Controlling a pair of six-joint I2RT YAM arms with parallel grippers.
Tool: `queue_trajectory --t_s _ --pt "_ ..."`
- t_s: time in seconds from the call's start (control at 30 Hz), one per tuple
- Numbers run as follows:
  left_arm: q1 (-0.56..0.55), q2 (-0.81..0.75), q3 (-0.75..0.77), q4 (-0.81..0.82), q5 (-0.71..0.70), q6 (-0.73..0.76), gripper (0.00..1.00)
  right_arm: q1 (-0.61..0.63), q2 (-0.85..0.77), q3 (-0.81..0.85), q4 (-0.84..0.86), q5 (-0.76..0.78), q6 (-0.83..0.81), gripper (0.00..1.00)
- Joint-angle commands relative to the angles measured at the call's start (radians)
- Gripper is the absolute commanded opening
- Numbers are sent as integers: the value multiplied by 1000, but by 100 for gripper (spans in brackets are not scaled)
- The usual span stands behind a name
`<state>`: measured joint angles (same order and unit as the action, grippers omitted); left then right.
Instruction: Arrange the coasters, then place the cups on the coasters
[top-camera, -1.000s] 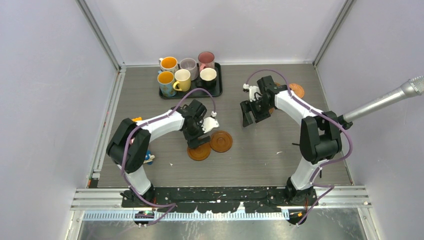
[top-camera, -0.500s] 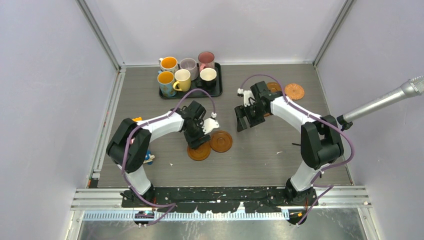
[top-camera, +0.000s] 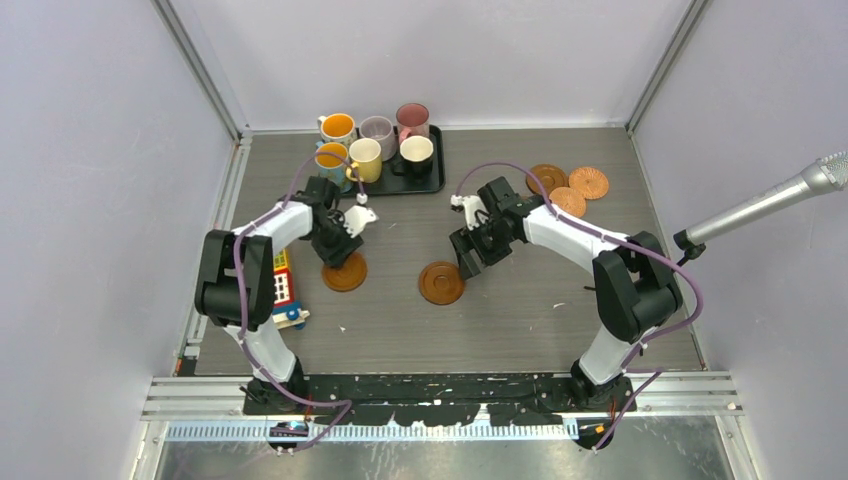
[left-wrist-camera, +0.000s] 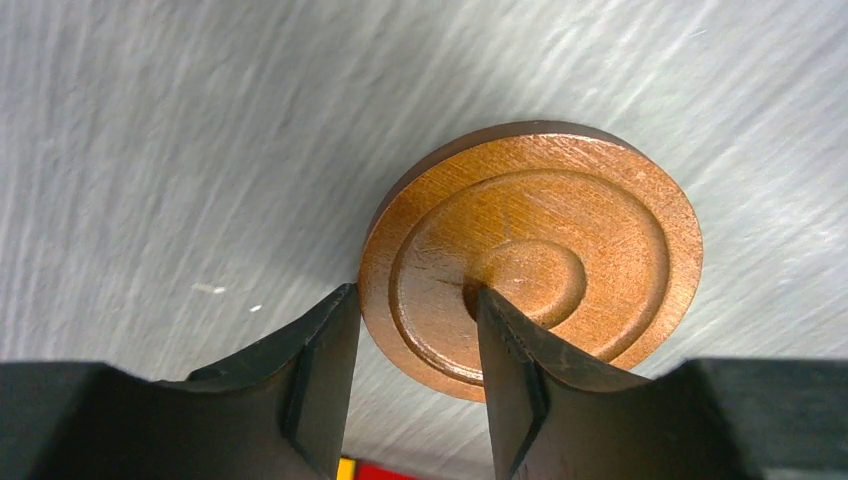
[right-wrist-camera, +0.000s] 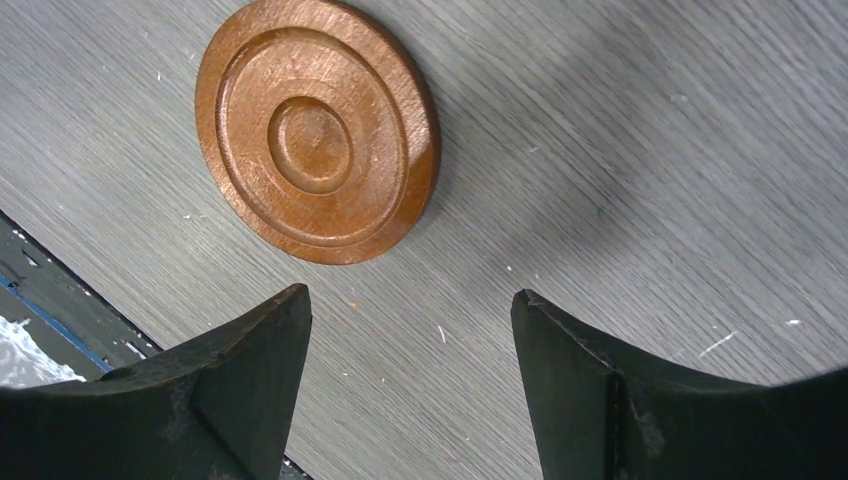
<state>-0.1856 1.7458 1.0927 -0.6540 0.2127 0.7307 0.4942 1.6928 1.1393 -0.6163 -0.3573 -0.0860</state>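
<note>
My left gripper (top-camera: 341, 252) (left-wrist-camera: 415, 295) is shut on the rim of a brown ringed coaster (top-camera: 345, 273) (left-wrist-camera: 560, 240), one finger at its edge and the other on its centre. It sits left of centre, slightly lifted on one side. A second coaster (top-camera: 441, 283) (right-wrist-camera: 315, 130) lies mid-table. My right gripper (top-camera: 469, 255) (right-wrist-camera: 410, 312) hovers open just right of it, nothing between its fingers. Three more coasters (top-camera: 568, 188) lie at the back right. Several cups (top-camera: 377, 135) stand on the black tray (top-camera: 434, 182) at the back.
A coloured toy block (top-camera: 283, 287) lies beside the left arm near the table's left edge. A microphone (top-camera: 770, 205) pokes in from the right wall. Metal rails border the table on both sides.
My left gripper moved the coaster left and back, away from the second coaster, and then closed on it. My right gripper moved left and nearer, uncovering the three coasters at the back right.
</note>
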Motion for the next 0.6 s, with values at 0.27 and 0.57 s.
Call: queue_trajectory --t_s 0.27,0.57 --pt "264 111 82 -30 -108 274 47 42 -14 14 -58 -1 -123 78" --pt "375 106 82 -49 -82 400 47 46 -46 -10 -85 6 -134 78"
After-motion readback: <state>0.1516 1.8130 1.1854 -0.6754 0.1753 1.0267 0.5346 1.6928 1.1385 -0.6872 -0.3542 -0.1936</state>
